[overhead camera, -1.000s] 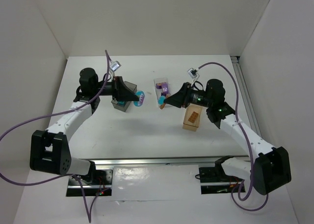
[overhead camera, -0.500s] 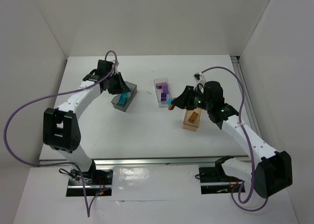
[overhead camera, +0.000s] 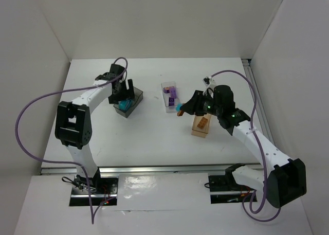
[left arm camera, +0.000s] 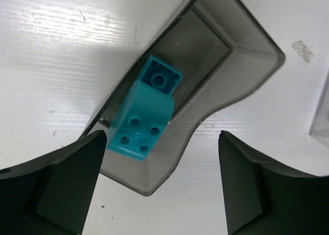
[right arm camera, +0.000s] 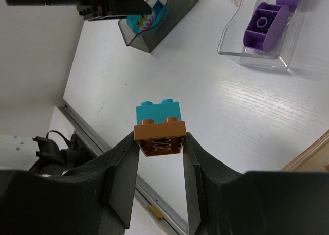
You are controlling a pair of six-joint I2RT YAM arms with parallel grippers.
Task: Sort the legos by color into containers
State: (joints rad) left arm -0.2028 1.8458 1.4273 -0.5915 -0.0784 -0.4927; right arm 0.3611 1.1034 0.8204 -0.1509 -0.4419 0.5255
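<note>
My left gripper (overhead camera: 123,92) hangs open over the dark grey container (overhead camera: 134,97). In the left wrist view its fingers (left arm camera: 56,183) stand wide apart, and a teal lego (left arm camera: 146,116) lies loose inside the grey container (left arm camera: 226,86). My right gripper (right arm camera: 159,142) is shut on an orange-brown lego (right arm camera: 159,137) with a teal lego (right arm camera: 158,111) stacked on it, held above the table between the containers (overhead camera: 179,110). Purple legos (overhead camera: 172,93) lie in the clear container (overhead camera: 165,85). The amber container (overhead camera: 198,131) stands below the right wrist.
White walls enclose the table on three sides. A metal rail (overhead camera: 154,169) runs along the near edge. Purple cables (overhead camera: 31,122) loop off both arms. The right wrist view also shows the grey container (right arm camera: 175,6) and the clear one (right arm camera: 257,62).
The left gripper has opened and let the teal lego drop into the dark grey container. The right arm pulled back slightly with its two-brick clump, then held still.
</note>
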